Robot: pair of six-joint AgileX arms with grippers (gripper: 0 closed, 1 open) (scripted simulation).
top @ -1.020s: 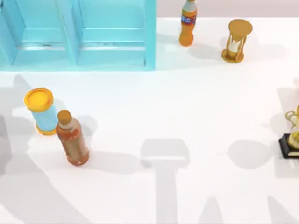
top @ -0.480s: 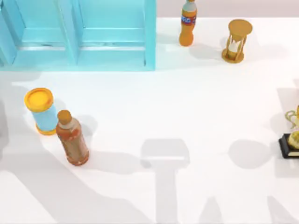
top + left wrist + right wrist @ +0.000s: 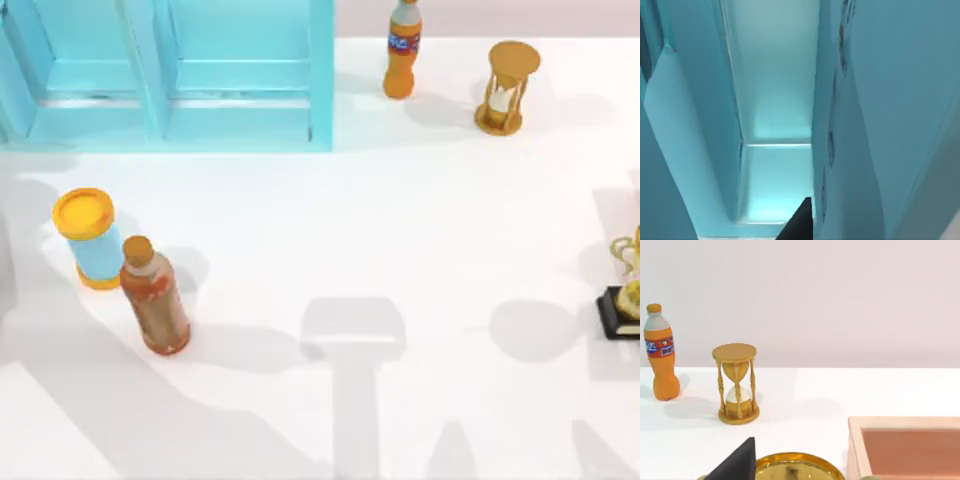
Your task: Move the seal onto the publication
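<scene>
The seal is out of view, and so is the publication. A dark edge of my left gripper (image 3: 799, 224) shows in the left wrist view, close in front of an open compartment of the light blue cabinet (image 3: 775, 125). A dark edge of my right gripper (image 3: 737, 463) shows in the right wrist view, just above a gold rim (image 3: 796, 466), looking toward the hourglass (image 3: 736, 384) and the orange soda bottle (image 3: 661, 360).
The light blue cabinet (image 3: 170, 75) fills the back left. The soda bottle (image 3: 402, 50) and hourglass (image 3: 507, 88) stand at the back. A yellow-lidded blue can (image 3: 88, 238) and an orange-brown bottle (image 3: 153, 297) stand left, a gold trophy (image 3: 628, 300) at the right edge. A pink box (image 3: 905, 445) is near the right gripper.
The arm shadow over the table's left side has shifted and spread lower. No object on the table has moved.
</scene>
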